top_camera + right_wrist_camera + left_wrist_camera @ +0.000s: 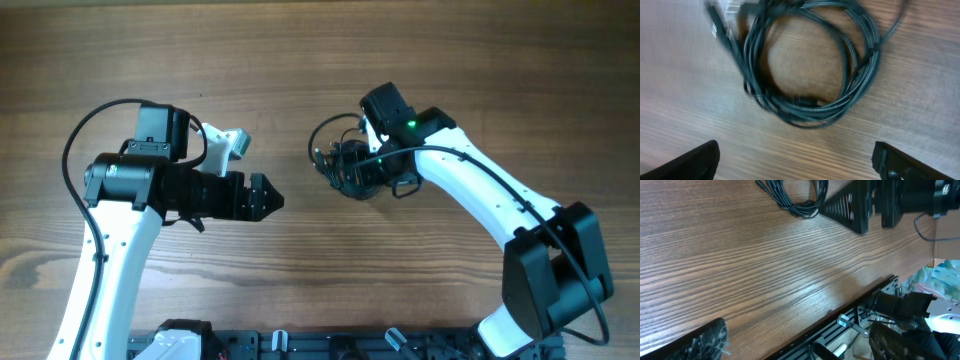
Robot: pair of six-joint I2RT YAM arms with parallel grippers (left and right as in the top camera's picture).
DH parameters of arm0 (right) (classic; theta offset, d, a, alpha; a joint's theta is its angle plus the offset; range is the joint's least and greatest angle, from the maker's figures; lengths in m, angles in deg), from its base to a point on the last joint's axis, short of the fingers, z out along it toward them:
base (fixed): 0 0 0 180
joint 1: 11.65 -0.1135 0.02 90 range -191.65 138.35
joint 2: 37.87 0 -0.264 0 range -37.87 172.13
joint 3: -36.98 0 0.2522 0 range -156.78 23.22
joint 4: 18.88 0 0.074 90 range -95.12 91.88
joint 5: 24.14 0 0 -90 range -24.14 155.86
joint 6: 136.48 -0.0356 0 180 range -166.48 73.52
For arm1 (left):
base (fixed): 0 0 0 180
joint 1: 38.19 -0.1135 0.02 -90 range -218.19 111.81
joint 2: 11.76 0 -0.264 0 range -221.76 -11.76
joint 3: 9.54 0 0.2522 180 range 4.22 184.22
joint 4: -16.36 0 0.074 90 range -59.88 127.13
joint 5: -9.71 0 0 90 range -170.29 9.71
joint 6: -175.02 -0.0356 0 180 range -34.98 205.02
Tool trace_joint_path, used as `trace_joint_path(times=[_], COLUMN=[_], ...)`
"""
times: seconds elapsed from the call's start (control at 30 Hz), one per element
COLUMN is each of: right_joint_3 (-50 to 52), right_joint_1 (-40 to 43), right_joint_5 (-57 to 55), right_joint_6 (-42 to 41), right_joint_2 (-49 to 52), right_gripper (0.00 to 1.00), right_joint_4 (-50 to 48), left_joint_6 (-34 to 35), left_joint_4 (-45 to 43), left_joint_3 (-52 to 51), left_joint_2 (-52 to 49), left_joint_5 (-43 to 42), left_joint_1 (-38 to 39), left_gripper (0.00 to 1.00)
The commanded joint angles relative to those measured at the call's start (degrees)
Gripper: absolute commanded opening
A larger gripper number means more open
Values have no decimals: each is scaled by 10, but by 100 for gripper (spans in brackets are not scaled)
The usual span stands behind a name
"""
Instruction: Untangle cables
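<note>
The cables (340, 160) are a small coil of thin dark wires lying on the wooden table, right of the middle. The right wrist view shows the coil (810, 75) as a ring of several loops with a silvery plug end at its upper left. My right gripper (796, 160) hovers above the coil, open wide and empty; it also shows in the overhead view (372, 168). My left gripper (270, 198) is open and empty, to the left of the coil. The left wrist view shows part of the coil (795, 200) at the top.
The right arm's black gripper body (875, 205) shows beside the coil in the left wrist view. A black rail (320, 345) runs along the table's near edge. The wooden table (320, 60) stretches behind both arms.
</note>
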Motion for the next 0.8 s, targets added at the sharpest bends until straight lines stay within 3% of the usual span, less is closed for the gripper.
trace_joint_path(times=[0.0,0.2,0.27,0.33,0.37,0.43,0.53,0.6,0.77], right_joint_3=[22,68,86,90,90,90,92,101,165], right_joint_1=[-6,-6,-6,-6,-8,-13,-27,-30,-30], right_joint_5=[17,7,8,46,90,148,154,153,137], right_joint_6=[234,315,323,321,315,302,294,294,292], right_joint_2=[3,7,7,7,7,7,7,8,8], right_gripper=[100,99,92,77,77,89,87,95,89], right_joint_4=[19,-91,-126,-132,-137,-154,-190,-214,-299], left_joint_6=[-11,-11,-11,-11,-11,-11,-11,-11,-11], left_joint_4=[-16,-33,-41,-44,-45,-46,-45,-45,-45], left_joint_3=[-6,-6,-6,-6,-6,-6,-6,-6,-6], left_joint_2=[2,1,1,1,1,1,1,1,1], left_joint_5=[-3,69,69,69,69,69,69,68,51], left_joint_1=[3,3,3,3,3,3,3,3,3], left_gripper=[86,78,78,79,80,80,81,81,84])
